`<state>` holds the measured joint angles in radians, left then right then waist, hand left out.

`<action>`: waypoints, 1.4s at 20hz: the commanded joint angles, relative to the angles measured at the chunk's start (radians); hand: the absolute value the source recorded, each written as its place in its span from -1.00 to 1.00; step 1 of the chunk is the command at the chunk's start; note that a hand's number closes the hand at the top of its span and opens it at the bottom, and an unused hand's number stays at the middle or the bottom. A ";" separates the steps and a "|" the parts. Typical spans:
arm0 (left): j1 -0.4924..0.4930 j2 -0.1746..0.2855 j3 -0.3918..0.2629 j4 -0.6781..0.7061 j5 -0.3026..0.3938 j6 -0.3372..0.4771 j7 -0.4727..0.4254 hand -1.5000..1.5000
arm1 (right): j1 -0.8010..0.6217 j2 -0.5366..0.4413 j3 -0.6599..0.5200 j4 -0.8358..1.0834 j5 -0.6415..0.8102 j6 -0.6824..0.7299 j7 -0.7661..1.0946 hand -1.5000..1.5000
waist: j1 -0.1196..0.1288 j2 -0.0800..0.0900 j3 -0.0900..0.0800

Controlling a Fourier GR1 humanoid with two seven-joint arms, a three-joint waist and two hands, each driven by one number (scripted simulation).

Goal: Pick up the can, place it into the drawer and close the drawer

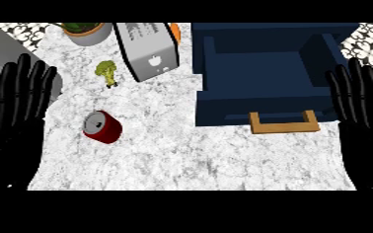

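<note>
Both black hands are empty, fingers straight and pointing up: the left hand (22, 106) at the view's left edge, the right hand (354, 103) at its right edge. Between them lies the white marbled counter (189, 163). The can (102, 127), a short red cylinder with a silvery lid, seems to stand upright left of the open, boxy navy drawer (255, 106) with its wooden handle (284, 123), well apart from it.

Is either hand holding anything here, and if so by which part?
Nothing is held. Both the left hand and right hand are open, and the can sits on the counter, apart from both.
</note>
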<state>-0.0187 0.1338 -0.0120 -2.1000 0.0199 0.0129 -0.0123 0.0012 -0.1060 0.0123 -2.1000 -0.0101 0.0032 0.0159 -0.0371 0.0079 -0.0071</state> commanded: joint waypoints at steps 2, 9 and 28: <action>-0.062 0.086 -0.012 0.093 0.248 -0.256 -0.052 -1.00 | 0.042 0.006 0.003 0.017 -0.014 0.021 -0.044 -1.00 | 0.008 -0.002 0.005; -0.023 0.346 -0.141 0.184 0.454 -0.704 0.021 -1.00 | 0.085 0.036 -0.046 0.078 -0.008 -0.064 0.095 -1.00 | -0.024 0.015 0.003; -0.322 0.796 0.083 0.956 0.912 -1.372 -0.016 -1.00 | 0.247 -0.060 -0.246 0.002 -0.195 0.068 0.087 -1.00 | 0.000 -0.001 0.007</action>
<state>-0.2595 0.8890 0.0957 -1.2834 0.8620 -1.1479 -0.0127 0.2382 -0.1567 -0.2115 -2.1059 -0.1810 0.0451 0.1207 -0.0340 0.0052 -0.0011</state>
